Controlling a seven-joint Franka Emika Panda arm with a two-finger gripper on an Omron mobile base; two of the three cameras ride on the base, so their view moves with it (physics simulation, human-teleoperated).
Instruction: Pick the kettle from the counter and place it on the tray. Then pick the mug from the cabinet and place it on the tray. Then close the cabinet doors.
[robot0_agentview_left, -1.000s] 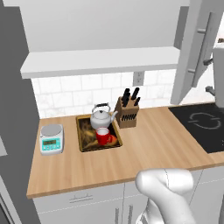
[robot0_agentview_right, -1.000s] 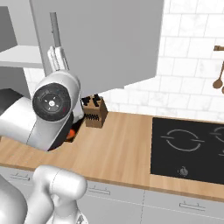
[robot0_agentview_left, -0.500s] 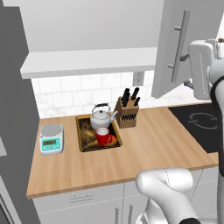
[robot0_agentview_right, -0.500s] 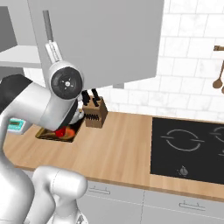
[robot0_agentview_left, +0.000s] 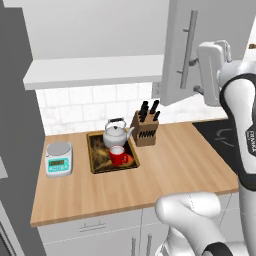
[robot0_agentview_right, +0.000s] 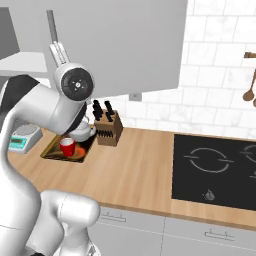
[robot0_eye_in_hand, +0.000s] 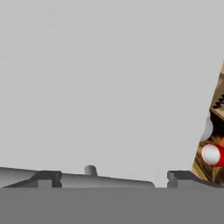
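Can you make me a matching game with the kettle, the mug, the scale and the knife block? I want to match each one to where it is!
Things:
1. kettle
2. mug
3. scale
4. knife block

Places:
A. on the counter, left of the tray
B. at the back of the tray
C. on the counter, right of the tray, near the wall
D. on the tray, in front of the kettle

Pairs: 1-B, 2-D, 3-A, 4-C
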